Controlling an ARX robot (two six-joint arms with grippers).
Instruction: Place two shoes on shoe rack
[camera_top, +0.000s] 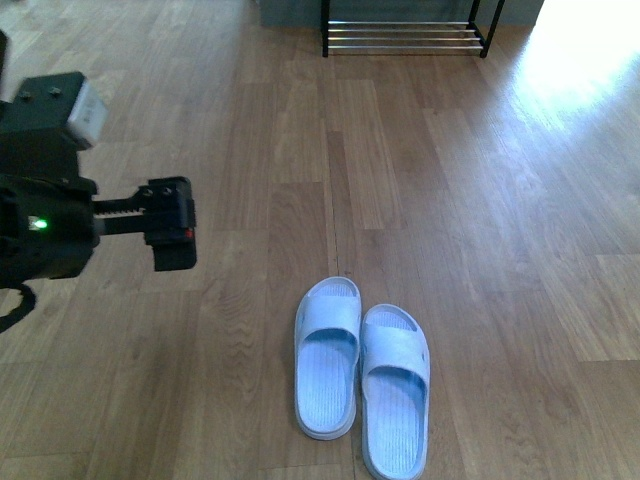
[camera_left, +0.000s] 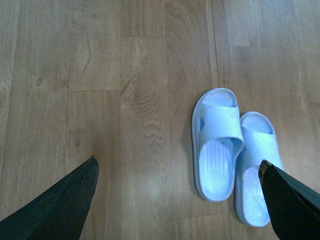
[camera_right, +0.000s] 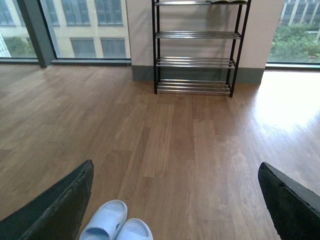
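Observation:
The two shoes are in view in every picture. The shoe rack (camera_top: 402, 38) stands far ahead against the wall; the front view shows only its lowest chrome bars. In the right wrist view the shoe rack (camera_right: 195, 50) shows several tiers in a black frame. My left gripper (camera_top: 171, 224) hangs open over bare floor, to the left of a pair of slide sandals. In its own view the left gripper (camera_left: 178, 162) holds nothing, and one finger (camera_left: 292, 205) overlaps a sandal. My right gripper (camera_right: 175, 165) is open and empty, facing the rack from a distance.
Pale blue slide sandals (camera_top: 360, 375) lie side by side on the wooden floor, close in front of me; the sandals (camera_left: 225, 150) also show in the left wrist view. Tall windows (camera_right: 75, 25) flank the wall behind the rack. Sun glare (camera_top: 585, 50) brightens the floor at the far right.

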